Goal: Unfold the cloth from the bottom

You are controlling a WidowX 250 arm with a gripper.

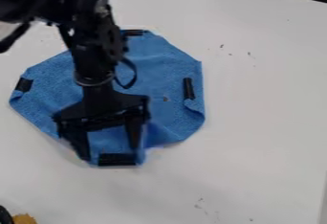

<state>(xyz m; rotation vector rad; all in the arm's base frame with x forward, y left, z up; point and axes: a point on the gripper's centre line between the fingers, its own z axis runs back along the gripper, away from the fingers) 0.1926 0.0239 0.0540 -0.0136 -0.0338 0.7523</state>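
We have our gripper (pixel 110 153) at the near edge of the blue cloth (pixel 169 58), its fingers spread wide near a black strip (pixel 117 160). The cloth lies on the white tabletop (pixel 262 98), well apart from its right edge.

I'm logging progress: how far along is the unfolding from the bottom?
The cloth already lies broadly spread. Nothing looks gripped: the open gripper hangs over its bottom edge, near a black strip. Seemingly left: grasping and opening out that bottom edge.
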